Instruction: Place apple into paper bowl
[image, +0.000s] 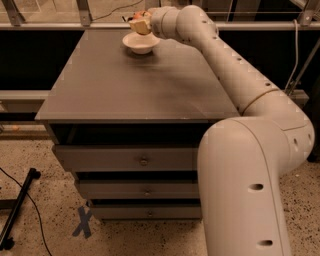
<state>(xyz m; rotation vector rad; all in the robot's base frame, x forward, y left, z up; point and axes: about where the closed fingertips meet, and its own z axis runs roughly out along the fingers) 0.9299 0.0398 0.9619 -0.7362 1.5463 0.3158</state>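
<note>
Just above the paper bowl (141, 47), the jaws pinch the apple (141, 16) near the cabinet's (135, 95) far edge.

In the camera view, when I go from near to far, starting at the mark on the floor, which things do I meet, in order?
Blue X mark on the floor → drawer fronts → bare grey cabinet top → paper bowl near the far edge. The gripper, holding the apple, is just above the bowl, so it has no separate place.
</note>
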